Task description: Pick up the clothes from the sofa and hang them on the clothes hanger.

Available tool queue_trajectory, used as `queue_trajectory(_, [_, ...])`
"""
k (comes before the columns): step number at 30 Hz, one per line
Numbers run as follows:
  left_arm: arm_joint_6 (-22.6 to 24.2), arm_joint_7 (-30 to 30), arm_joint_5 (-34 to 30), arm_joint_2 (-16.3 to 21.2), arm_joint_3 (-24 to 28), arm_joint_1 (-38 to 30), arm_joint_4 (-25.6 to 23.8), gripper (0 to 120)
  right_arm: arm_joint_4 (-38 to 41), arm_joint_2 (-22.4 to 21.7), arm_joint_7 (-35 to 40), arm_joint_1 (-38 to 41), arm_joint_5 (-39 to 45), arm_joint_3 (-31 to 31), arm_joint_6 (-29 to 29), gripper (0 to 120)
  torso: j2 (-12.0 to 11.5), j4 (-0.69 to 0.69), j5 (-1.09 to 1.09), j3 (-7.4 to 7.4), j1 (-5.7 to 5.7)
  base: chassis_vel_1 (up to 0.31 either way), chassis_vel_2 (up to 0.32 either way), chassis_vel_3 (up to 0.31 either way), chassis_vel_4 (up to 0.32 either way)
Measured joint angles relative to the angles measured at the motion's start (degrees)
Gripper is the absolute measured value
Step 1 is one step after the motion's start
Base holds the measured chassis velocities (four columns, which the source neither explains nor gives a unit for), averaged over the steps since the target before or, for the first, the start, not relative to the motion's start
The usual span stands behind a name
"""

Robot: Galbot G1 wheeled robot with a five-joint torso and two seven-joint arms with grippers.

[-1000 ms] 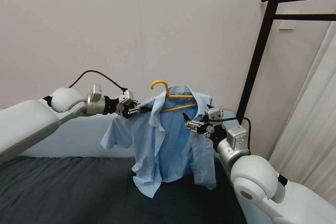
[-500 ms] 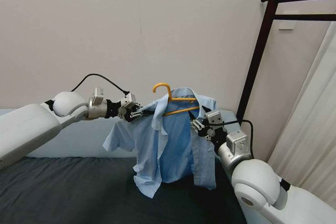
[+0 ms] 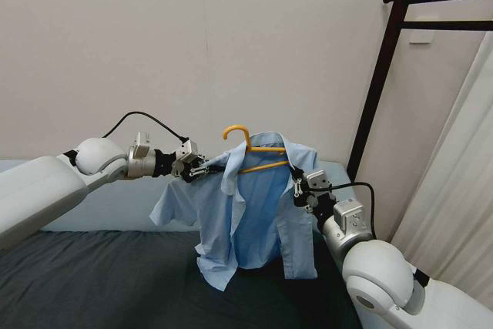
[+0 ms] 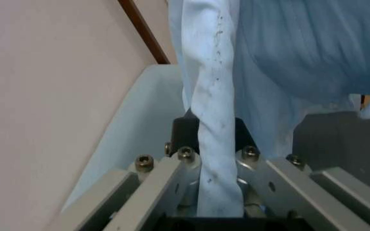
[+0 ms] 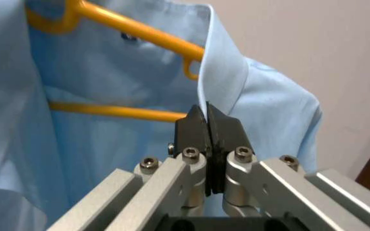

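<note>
A light blue short-sleeved shirt [image 3: 258,213] hangs on a yellow hanger [image 3: 248,144], held in the air above the dark sofa [image 3: 92,283]. My left gripper [image 3: 202,168] is shut on the shirt's shoulder fabric [image 4: 214,144]. My right gripper [image 3: 296,183] is shut on the shirt's front edge by the collar [image 5: 204,103], with the yellow hanger bars [image 5: 117,111] just behind. The dark wooden clothes rack [image 3: 381,75] stands to the right of the shirt, apart from it.
A pale wall stands behind. A white curtain [image 3: 454,190] hangs at the far right beside the rack. The sofa's light blue backrest [image 3: 115,206] runs behind the shirt, and its dark seat lies below.
Both grippers and the shirt have shifted slightly right and lower. The right gripper has closed on the shirt's front edge.
</note>
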Motion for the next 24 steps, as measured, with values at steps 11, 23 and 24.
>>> queue_trajectory(11, [1.5, 2.8, -7.6, -2.7, 4.3, -3.7, 1.5, 1, 8.6, -2.0, -5.8, 0.1, 0.2, 0.1, 4.1, 0, 0.0, -0.01, 0.0, 0.0, 0.0, 0.0, 0.0, 0.0, 0.0])
queue_trajectory(23, [2.7, 16.0, -15.9, -5.4, 10.0, -10.8, 8.3, 1, 7.5, -3.4, -10.3, -2.5, -5.2, -1.2, 5.1, 0, 0.0, 0.01, 0.0, 0.0, 0.0, 0.0, 0.0, 0.0, 0.0])
queue_trajectory(24, [2.7, 16.0, -15.9, -5.4, 10.0, -10.8, 8.3, 1, 7.5, -3.4, -10.3, -2.5, -5.2, -1.2, 5.1, 0, 0.0, 0.01, 0.0, 0.0, 0.0, 0.0, 0.0, 0.0, 0.0])
